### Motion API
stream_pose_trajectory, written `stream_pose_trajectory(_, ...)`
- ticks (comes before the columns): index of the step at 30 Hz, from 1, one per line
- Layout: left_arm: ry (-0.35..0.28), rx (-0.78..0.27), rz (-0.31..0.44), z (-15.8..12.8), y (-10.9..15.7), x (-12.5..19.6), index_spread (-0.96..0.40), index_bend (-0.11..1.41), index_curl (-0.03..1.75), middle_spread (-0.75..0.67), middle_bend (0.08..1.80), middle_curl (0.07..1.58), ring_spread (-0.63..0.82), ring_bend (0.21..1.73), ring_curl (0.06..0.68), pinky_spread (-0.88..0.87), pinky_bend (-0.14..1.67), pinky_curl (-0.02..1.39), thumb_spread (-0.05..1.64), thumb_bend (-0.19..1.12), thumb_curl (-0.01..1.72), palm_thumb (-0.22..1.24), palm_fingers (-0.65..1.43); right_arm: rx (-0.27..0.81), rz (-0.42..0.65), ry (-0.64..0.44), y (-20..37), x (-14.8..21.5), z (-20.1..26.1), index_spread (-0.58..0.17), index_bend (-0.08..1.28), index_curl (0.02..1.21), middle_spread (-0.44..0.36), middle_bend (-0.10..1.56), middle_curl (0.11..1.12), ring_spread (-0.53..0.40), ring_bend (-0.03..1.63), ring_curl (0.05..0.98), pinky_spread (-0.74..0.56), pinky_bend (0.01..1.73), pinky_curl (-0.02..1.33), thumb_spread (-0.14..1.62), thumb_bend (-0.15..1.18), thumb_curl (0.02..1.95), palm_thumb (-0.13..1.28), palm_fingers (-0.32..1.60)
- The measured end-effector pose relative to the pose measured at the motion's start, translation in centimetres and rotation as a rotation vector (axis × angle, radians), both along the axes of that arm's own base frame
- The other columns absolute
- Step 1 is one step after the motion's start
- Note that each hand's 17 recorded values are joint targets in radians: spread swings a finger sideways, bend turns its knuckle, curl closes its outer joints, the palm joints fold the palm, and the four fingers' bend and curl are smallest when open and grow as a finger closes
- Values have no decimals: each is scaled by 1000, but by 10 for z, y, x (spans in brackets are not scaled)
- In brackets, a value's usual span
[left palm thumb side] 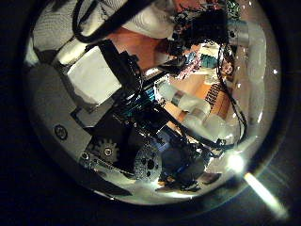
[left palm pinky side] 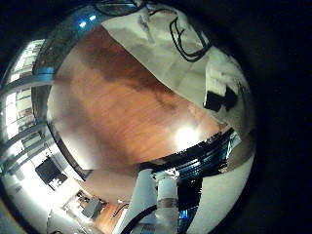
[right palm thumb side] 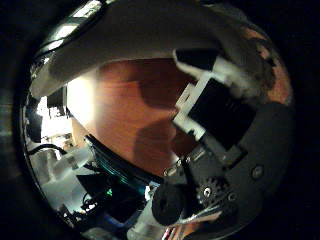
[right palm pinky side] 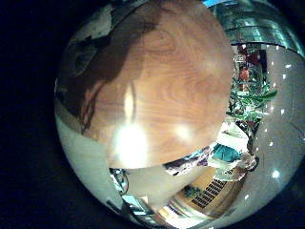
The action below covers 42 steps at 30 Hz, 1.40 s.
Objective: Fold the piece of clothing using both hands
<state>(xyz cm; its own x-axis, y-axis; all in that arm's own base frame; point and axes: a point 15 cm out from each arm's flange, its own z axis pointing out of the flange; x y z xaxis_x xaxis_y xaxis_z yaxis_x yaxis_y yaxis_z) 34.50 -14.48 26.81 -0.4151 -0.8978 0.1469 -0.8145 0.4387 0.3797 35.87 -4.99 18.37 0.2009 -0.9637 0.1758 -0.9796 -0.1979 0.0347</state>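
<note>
left little-finger view, clothing [left palm pinky side: 180, 49] on table [left palm pinky side: 117, 107]

Bench [left palm pinky side: 127, 102]: wooden top with a visible grain, broad and bare across most of what shows; it carries bright glare patches (the largest in the right little finger side palm view [right palm pinky side: 129, 143]). The same surface shows in the right thumb side palm view [right palm thumb side: 125, 110]. Beyond the bench edge, a lit room with indistinct furnishings, too small to identify.
</note>
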Motion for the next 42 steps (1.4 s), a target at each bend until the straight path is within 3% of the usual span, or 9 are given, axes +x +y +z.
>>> stream_pose_trajectory(7,18,-7,-13,16,9,-13,-776,192,1202,-602,917,852,-504,1202,498,-621,1109,674,1114,-13,616,750,1103,-17,-17,66,-3,-24,39,-356,1011,806,-233,1146,865,-238,1333,641,-259,1325,622,1081,-7,522,986,1133)
stream_pose_trajectory(15,107,-7,-31,36,35,-52,-781,191,1211,-599,918,851,-502,1210,498,-628,1122,675,1121,-12,619,743,1123,-22,43,82,15,-38,94,-317,1052,861,-204,1195,894,-220,1373,681,-221,1348,682,1117,-12,556,978,1081)
stream_pose_trajectory(21,97,-21,-6,57,55,-59,-785,191,1218,-595,925,851,-500,1224,499,-622,1142,676,1120,-12,628,742,1138,-27,65,92,25,-45,128,-305,1049,885,-192,1203,901,-215,1378,696,-209,1343,713,1137,-16,567,954,1068)
stream_pose_trajectory(25,59,-28,9,65,54,-41,-791,194,1220,-591,936,850,-500,1232,499,-616,1149,675,1113,-12,636,735,1139,-30,73,92,30,-38,133,-301,1040,894,-188,1203,907,-220,1376,703,-206,1339,731,1152,-19,568,913,1060)
stream_pose_trajectory(29,56,-26,36,51,54,0,-793,195,1223,-588,943,849,-494,1236,499,-614,1158,676,1111,-11,643,738,1137,-35,81,114,35,-16,124,-299,1034,904,-186,1202,911,-224,1374,710,-206,1329,748,1163,-15,572,900,1053)
stream_pose_trajectory(36,92,-58,107,0,43,75,-797,193,1232,-590,956,850,-493,1247,501,-607,1163,678,1124,-10,647,739,1117,-51,72,203,41,38,96,-301,1021,922,-186,1196,921,-222,1367,723,-208,1314,775,1180,-16,571,890,1047)
stream_pose_trajectory(42,100,-61,171,-37,54,102,-799,189,1240,-588,961,854,-491,1248,502,-608,1154,684,1129,-12,650,744,1088,-91,44,277,38,78,73,-309,986,930,-190,1176,923,-229,1361,730,-218,1306,794,1224,-26,545,809,1016)
